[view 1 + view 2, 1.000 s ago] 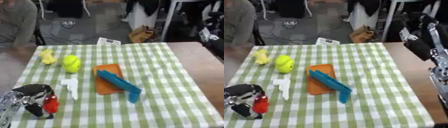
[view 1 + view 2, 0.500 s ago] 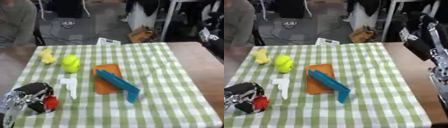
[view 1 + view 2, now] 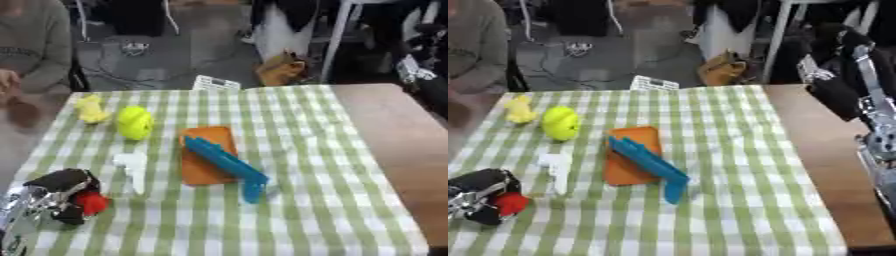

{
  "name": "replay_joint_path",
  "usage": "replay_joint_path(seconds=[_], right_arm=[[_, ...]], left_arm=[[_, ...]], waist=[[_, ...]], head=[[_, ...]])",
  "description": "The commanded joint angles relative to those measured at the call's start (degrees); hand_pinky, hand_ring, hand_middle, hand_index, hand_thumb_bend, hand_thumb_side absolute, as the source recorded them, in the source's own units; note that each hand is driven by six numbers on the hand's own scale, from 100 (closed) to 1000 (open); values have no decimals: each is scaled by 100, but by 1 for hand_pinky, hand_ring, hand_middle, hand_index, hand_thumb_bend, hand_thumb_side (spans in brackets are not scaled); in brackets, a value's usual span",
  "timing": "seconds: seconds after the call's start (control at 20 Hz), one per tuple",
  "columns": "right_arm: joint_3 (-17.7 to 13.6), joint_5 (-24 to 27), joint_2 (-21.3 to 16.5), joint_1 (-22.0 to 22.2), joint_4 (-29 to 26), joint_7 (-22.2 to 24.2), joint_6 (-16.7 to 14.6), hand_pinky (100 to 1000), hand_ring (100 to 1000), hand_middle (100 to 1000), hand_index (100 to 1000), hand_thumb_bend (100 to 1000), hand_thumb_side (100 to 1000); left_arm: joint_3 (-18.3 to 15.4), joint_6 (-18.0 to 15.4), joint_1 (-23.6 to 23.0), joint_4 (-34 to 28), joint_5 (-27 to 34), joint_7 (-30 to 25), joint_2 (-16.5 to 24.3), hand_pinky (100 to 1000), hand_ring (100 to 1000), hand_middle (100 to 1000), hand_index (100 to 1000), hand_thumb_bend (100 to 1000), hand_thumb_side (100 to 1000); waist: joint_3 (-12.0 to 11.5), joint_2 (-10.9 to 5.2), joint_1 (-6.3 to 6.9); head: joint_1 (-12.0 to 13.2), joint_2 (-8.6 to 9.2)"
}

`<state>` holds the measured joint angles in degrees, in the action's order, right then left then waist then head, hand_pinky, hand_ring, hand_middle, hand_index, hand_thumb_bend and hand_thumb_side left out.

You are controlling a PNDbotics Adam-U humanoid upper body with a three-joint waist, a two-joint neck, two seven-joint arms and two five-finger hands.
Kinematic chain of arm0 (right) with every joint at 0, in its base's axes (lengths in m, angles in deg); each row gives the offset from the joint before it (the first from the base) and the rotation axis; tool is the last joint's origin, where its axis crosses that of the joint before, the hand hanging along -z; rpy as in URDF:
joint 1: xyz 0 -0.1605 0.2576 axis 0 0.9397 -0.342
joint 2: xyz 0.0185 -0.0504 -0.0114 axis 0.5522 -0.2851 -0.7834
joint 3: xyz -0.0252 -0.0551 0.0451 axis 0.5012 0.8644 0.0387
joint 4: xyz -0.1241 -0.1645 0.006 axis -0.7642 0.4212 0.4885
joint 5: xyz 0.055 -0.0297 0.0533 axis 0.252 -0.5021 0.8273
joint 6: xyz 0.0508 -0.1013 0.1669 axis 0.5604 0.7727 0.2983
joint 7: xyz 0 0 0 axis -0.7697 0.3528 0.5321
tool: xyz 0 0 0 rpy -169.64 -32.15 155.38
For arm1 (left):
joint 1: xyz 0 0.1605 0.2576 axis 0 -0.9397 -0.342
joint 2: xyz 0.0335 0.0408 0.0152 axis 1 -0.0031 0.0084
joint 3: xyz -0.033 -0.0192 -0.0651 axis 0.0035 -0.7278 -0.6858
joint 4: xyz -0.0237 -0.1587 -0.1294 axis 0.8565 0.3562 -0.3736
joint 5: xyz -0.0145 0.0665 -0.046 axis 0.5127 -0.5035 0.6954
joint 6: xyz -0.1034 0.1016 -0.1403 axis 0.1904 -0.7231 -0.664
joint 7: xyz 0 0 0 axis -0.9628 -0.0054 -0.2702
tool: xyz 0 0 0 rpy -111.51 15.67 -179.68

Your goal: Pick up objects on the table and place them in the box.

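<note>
— So, left to right, what's on the checked cloth (image 3: 306,150)?
— Left hand (image 3: 54,197) at the near left corner, fingers curled round one red thing (image 3: 90,202). Then one white piece (image 3: 131,167), one small yellow figure (image 3: 89,109) and one round yellow-green thing (image 3: 135,122) near the far left edge.
— And the middle?
— One orange tray (image 3: 203,160) with one blue tool (image 3: 226,166) lying across it, its end past the tray's near edge.
— Room to move?
— The cloth's right half is bare, with brown tabletop (image 3: 824,150) beyond.
— The right hand?
— Both eye views show the right arm (image 3: 868,100), along the right edge; I cannot tell how that hand is set.
</note>
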<state>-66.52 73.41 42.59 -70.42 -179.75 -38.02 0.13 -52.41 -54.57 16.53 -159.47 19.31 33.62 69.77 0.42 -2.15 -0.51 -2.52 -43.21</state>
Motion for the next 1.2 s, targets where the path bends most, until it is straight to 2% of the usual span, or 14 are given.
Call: replay_joint_path(seconds=[0.05, 0.1, 0.15, 0.2, 0.25, 0.3, 0.35, 0.4, 0.75, 0.8, 0.95, 1.0, 1.2], right_arm=[[-53, -29, -79, -68, -15, -2, 0, 355, 557, 629, 874, 363, 634], [-52, -29, -80, -65, -13, -2, 0, 355, 557, 629, 874, 362, 635], [-52, -30, -81, -64, -11, -3, 0, 355, 557, 629, 874, 362, 635], [-51, -30, -83, -63, -10, -2, 0, 355, 557, 629, 874, 362, 635], [-51, -31, -83, -62, -8, -2, 0, 355, 557, 629, 874, 362, 635], [-49, -31, -83, -61, -7, 0, 0, 355, 557, 629, 874, 362, 635], [-48, -31, -83, -59, -6, 0, 0, 355, 557, 629, 874, 362, 635], [-46, -31, -84, -58, -4, 2, 0, 355, 557, 629, 874, 362, 636], [-45, -32, -89, -57, -3, 4, 0, 355, 557, 629, 874, 362, 636], [-45, -33, -90, -57, -3, 4, 0, 355, 557, 629, 874, 361, 637], [-41, -31, -89, -60, -3, 7, 1, 355, 557, 629, 874, 362, 637], [-33, -29, -83, -66, -5, 12, -2, 355, 557, 629, 874, 363, 637], [-16, -25, -70, -66, -3, 36, -5, 354, 557, 629, 874, 363, 637]], left_arm=[[-165, -23, 57, -357, 242, -313, 134, 164, 317, 447, 548, 100, 404], [-201, -43, 92, -513, 273, -400, 171, 145, 295, 432, 529, 145, 472], [-236, -57, 108, -662, 289, -501, 201, 140, 289, 427, 520, 197, 495], [-258, -91, 157, -842, 264, -615, 259, 133, 280, 416, 501, 298, 516], [-278, -119, 184, -989, 238, -730, 296, 137, 283, 416, 493, 332, 512], [-284, -157, 234, -1123, 196, -856, 351, 157, 298, 423, 480, 420, 509], [-292, -195, 270, -1237, 158, -978, 390, 157, 298, 423, 480, 420, 509], [-287, -234, 318, -1319, 145, -1091, 437, 167, 307, 426, 469, 475, 522], [-333, -261, 448, -1471, 152, -1402, 540, 162, 300, 420, 453, 486, 496], [-341, -249, 463, -1486, 151, -1374, 537, 120, 269, 393, 432, 453, 428], [-292, -188, 511, -1442, 174, -1120, 485, 107, 258, 385, 429, 421, 399], [-241, -180, 558, -1389, 216, -1030, 407, 100, 244, 375, 424, 349, 335], [-32, -187, 855, -1055, 238, -766, 75, 100, 240, 373, 424, 322, 293]], waist=[[-7, -4, -44], [-12, -7, -43], [-16, -9, -43], [-20, -12, -42], [-23, -14, -41], [-24, -17, -40], [-26, -19, -40], [-26, -22, -38], [-30, -27, -39], [-33, -28, -39], [-37, -31, -37], [-33, -33, -42], [-27, -40, -58]], head=[[-19, 39], [-21, 38], [-22, 37], [-23, 34], [-24, 33], [-25, 30], [-26, 29], [-23, 28], [-31, 32], [-38, 28], [-55, 21], [-58, 25], [-63, 27]])
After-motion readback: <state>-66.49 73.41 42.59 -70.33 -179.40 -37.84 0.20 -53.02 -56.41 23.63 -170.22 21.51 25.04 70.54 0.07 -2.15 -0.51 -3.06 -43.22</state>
